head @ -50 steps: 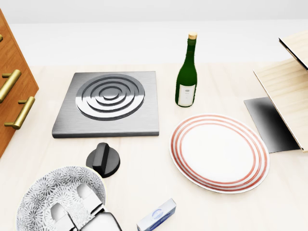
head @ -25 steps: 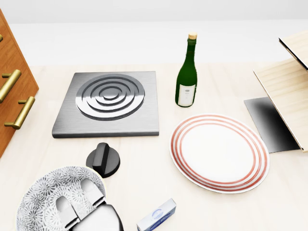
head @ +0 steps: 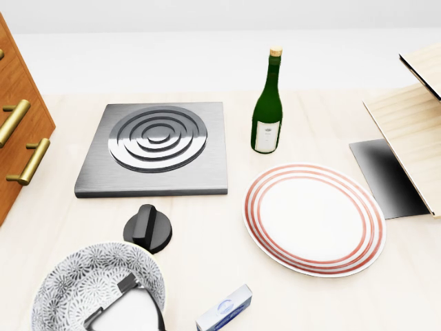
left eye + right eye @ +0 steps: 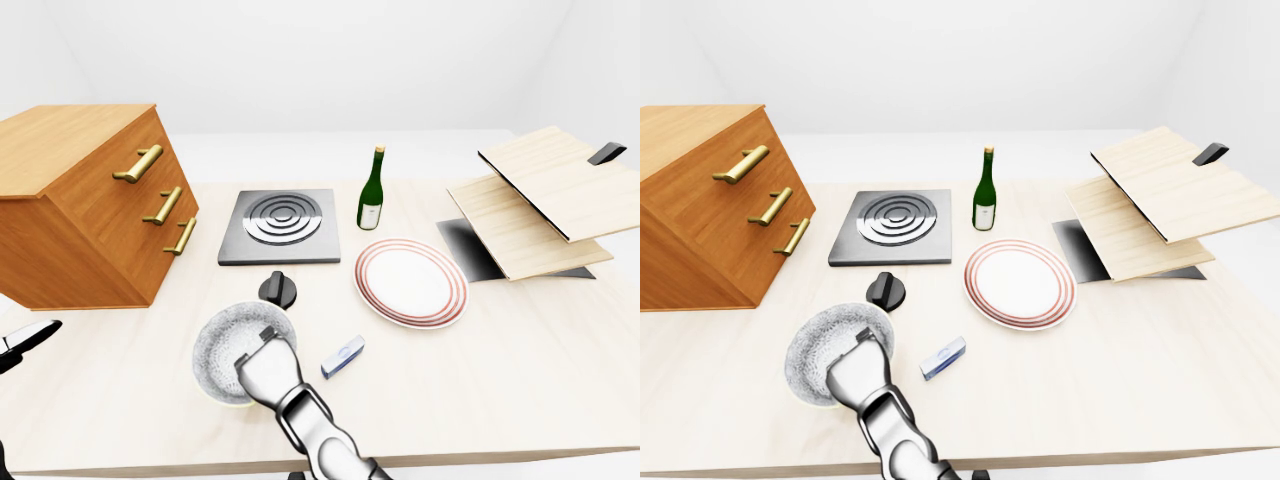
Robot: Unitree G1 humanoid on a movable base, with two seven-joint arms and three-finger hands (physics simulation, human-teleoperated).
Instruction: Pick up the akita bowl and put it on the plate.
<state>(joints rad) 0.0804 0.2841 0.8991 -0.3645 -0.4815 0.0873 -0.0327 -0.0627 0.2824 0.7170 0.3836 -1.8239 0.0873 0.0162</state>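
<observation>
Item: akita bowl (image 4: 232, 340), sitting left of and below the plate (image 4: 411, 282), just under the black knob (image 4: 277, 289).

Right hand (image 4: 266, 362): I am reaching over the bowl's near rim; whether the fingers are clamping it, I cannot tell.

Left hand (image 4: 25, 340): idling far left, closure unclear.

Handling: I am aiming for a firm rim pinch, lifting level, clearing the small blue box (image 4: 343, 356) beside it.

White walls, pale wooden table (image 4: 520, 350)

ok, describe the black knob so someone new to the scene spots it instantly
Find the square grey burner plate with concentric rings, right of the wooden drawer cabinet in the left-eye view. Just below its lower edge sits the black knob, between the burner and the patterned bowl. It is the only small round black thing, with a raised grip bar.
</observation>
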